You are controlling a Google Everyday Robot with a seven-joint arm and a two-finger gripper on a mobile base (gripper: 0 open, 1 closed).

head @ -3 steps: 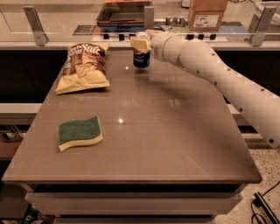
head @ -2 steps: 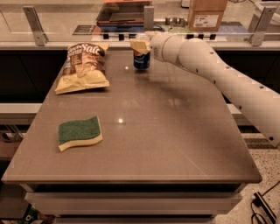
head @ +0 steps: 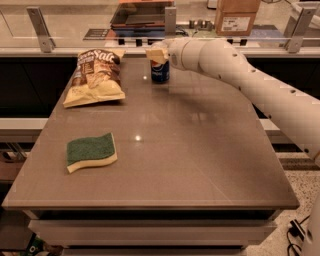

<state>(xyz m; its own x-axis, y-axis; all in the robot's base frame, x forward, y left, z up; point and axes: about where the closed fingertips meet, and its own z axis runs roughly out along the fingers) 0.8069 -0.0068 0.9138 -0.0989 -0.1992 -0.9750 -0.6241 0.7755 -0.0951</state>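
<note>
A dark blue soda can (head: pixel 160 73) stands upright at the far end of the brown table (head: pixel 200 150), near its middle. My gripper (head: pixel 155 53) sits right at the can's top, on the end of the white arm (head: pixel 235 65) that reaches in from the right. The gripper covers the can's upper rim. A chip bag (head: pixel 95 75) lies at the far left of the table. Closer in on the left lies a green and yellow sponge (head: pixel 91 151).
Behind the table runs a counter (head: pixel 65 30) with metal posts, a dark tray (head: pixel 142 15) and a cardboard box (head: pixel 237 15). The arm spans the table's far right part. Floor shows at the lower right.
</note>
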